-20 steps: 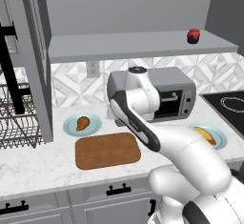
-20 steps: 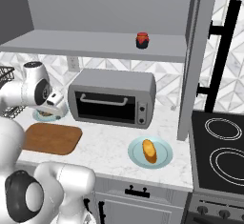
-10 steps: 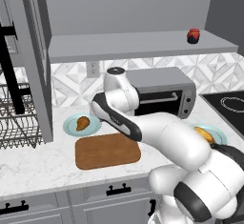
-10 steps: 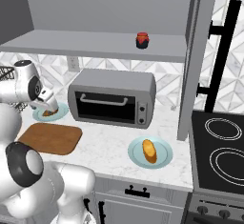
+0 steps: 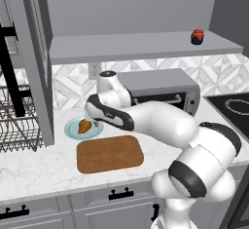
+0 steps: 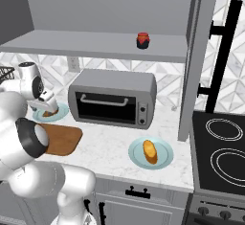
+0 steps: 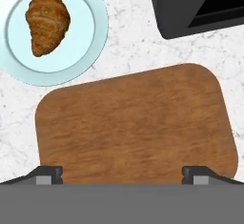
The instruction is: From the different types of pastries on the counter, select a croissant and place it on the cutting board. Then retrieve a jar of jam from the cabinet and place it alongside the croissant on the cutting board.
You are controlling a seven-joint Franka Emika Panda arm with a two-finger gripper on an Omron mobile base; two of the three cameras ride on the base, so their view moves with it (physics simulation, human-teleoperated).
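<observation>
In the left base view a dark wire dish rack (image 5: 19, 125) stands at the far left edge on the marble table (image 5: 39, 169). Right of it, left of centre, the croissant (image 5: 84, 125) lies on a light blue plate (image 5: 73, 130). Just below and right of the plate sits the cutting board (image 5: 110, 153), bare on top. The white arm curves from the lower right up to centre frame, its hand end hanging close above the plate's right rim. Behind the arm stands a grey toaster oven (image 5: 165, 89). In the upper right the jar of jam (image 5: 197, 36) stands on the cabinet (image 5: 141, 45) shelf.

In the hand view the croissant sits on its plate in the upper left corner, the board fills the middle, and the jaws (image 7: 123, 174) show two dark tips spread wide at the bottom corners, holding nothing.

In the right base view a second blue plate (image 6: 165, 158) with the longer orange-yellow pastry (image 6: 150, 151) lies at lower centre.
</observation>
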